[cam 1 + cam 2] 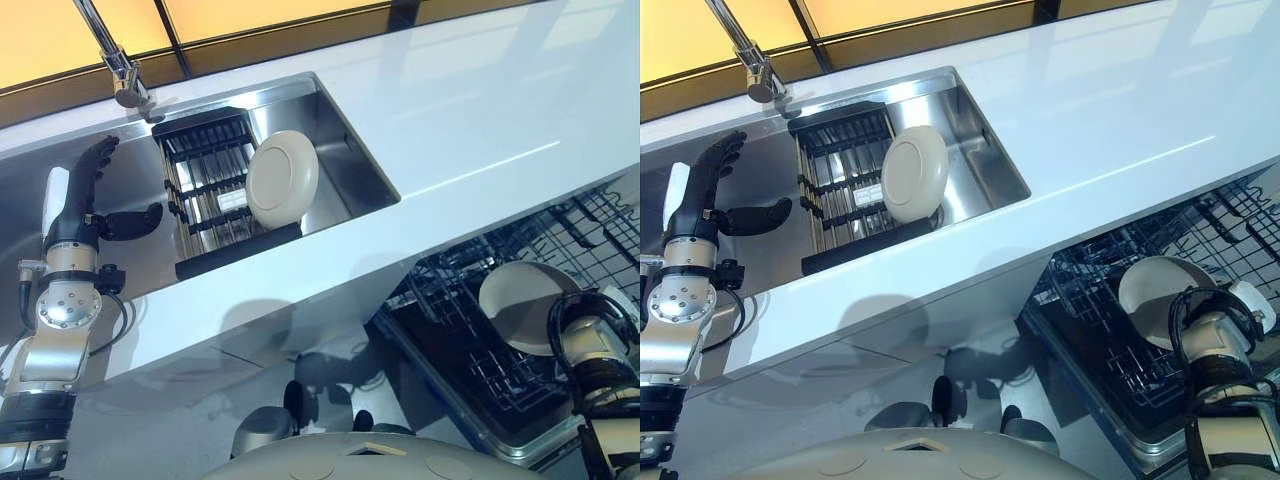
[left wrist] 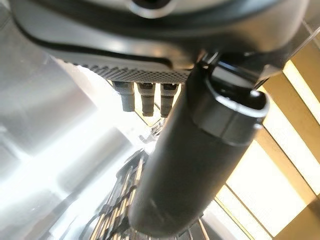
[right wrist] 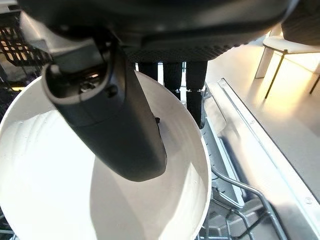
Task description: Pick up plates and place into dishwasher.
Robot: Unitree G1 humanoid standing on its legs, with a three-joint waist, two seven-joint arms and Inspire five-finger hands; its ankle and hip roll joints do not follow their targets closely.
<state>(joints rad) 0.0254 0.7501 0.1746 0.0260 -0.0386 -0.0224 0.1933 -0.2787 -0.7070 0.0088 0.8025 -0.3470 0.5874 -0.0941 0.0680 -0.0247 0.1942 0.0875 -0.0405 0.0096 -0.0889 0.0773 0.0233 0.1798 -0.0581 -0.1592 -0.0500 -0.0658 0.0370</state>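
A white plate [image 1: 283,178] stands on edge in a black drying rack [image 1: 205,190] inside the steel sink [image 1: 350,160]. My left hand [image 1: 75,205] hovers in the sink to the left of that rack, open, with its fingers straight and its thumb [image 2: 195,165] pointing toward the rack; it holds nothing. A second white plate [image 1: 520,300] is down in the dishwasher's lower rack [image 1: 450,290] at the lower right. My right hand [image 3: 115,125] is shut on this plate [image 3: 45,175], thumb across its face and fingers behind its rim.
A chrome faucet [image 1: 115,60] rises at the sink's back left. The white counter [image 1: 480,110] runs across to the right, above the pulled-out dishwasher rack, whose black wire tines [image 1: 600,220] stand around the plate.
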